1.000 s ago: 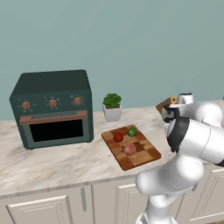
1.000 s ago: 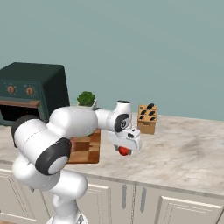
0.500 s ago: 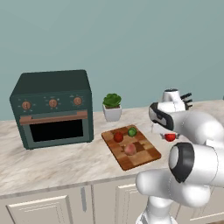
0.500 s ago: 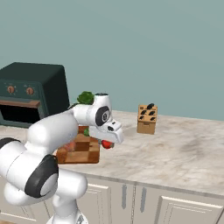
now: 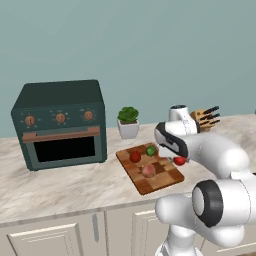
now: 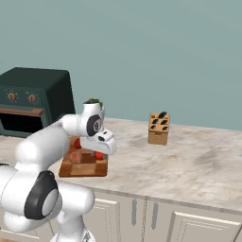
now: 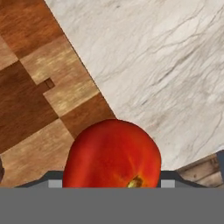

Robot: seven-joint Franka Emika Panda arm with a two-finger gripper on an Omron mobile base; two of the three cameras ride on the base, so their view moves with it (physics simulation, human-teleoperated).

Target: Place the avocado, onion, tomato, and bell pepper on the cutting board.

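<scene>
Hand view: claw [image 7: 113,186] gripping tomato [image 7: 112,153].

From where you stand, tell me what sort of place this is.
A kitchen, a rendered one: a dark green toaster oven, a knife block and a checkered cutting board sit on a marble counter above cabinets.

Tabletop [image 5: 75,185]: pale marbled stone above white cabinet fronts.
Toaster oven [image 5: 60,122]: dark green, at 9 o'clock on the tabletop, against the wall.
Potted plant [image 5: 128,121]: white pot, leafy green, at 12 o'clock of the cutting board.
Cutting board [image 5: 167,176]: checkered wood, lying flat near the front edge, at 3 o'clock of the toaster oven.
Knife block [image 6: 159,128]: wooden, well apart at 2 o'clock of the cutting board.
</scene>
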